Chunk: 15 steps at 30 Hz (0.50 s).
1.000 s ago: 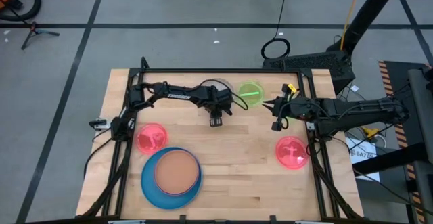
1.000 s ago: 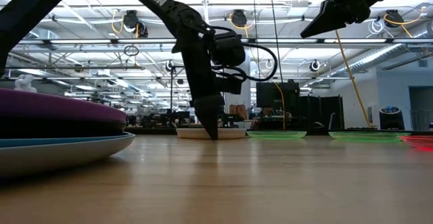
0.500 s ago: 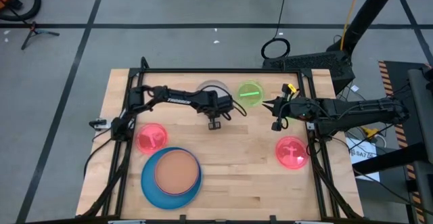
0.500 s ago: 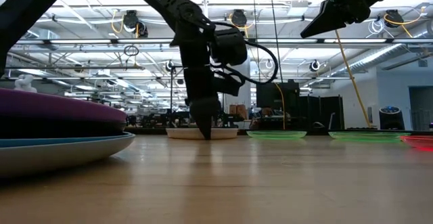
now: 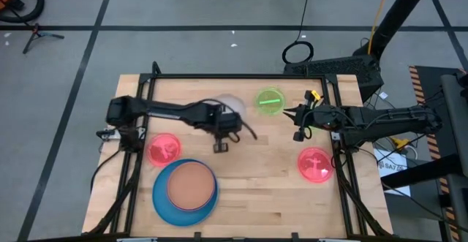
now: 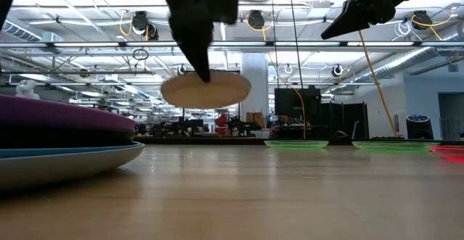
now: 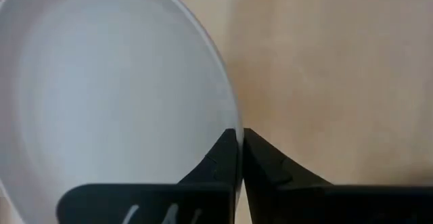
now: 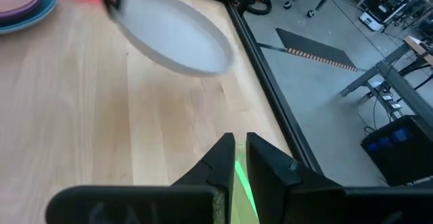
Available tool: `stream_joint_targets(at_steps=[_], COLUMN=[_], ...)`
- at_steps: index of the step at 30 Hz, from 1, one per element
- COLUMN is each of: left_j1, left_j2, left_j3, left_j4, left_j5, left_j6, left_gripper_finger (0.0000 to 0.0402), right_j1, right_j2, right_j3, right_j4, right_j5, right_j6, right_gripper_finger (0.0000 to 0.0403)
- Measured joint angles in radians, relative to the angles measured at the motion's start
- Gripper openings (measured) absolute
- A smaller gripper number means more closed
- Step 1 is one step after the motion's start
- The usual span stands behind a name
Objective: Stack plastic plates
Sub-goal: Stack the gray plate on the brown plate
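Observation:
A whitish plate (image 6: 205,89) hangs above the table with my left gripper (image 6: 201,75) shut on it; seen from above, that plate (image 5: 232,104) lies just beyond the gripper (image 5: 225,119). At the front left a large blue plate (image 5: 161,198) carries a purple plate (image 6: 58,113) and an orange-brown plate (image 5: 191,183). Flat on the table are a pink plate (image 5: 164,148), a second pink plate (image 5: 316,163) and a green plate (image 5: 270,100). My right gripper (image 5: 288,112) waits shut above the table's right side, next to the green plate. My left gripper pinches the whitish plate's rim (image 7: 233,119) between its two fingers, one finger on the plate's inner side and one outside. The fingers come from above, pointing down, on the plate's near side (image 6: 199,79). The plate hangs nearly level, lifted clear of the table.
A black frame rail (image 5: 241,76) runs around the wooden table (image 5: 278,198). Bare wood lies in the middle and the near right part. Beyond the table's right edge are grey floor and stands (image 8: 379,68).
My left gripper has risen with the whitish plate and gone a little toward the table's left and near edges. The plate, which lay on the table at the far side, now hangs clear above it. My right gripper has kept still.

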Motion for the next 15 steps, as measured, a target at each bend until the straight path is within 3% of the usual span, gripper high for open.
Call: stream_joint_targets(at_steps=[9, 15], left_j1=[-0.22, -0.374], left_j2=[-0.119, -0.116], left_j3=[0.0, 0.001], left_j4=[-0.125, -0.178], left_j5=[0.143, 0.165], left_j6=[-0.141, -0.317], left_gripper_finger=[0.001, 0.001], right_j1=[0.0, 0.0], right_j2=[0.0, 0.0], right_j3=[0.0, 0.0], right_j4=[0.004, 0.004], right_j5=[-0.002, -0.002], right_j6=[0.0, 0.006], right_gripper_finger=[0.0031, 0.0031])
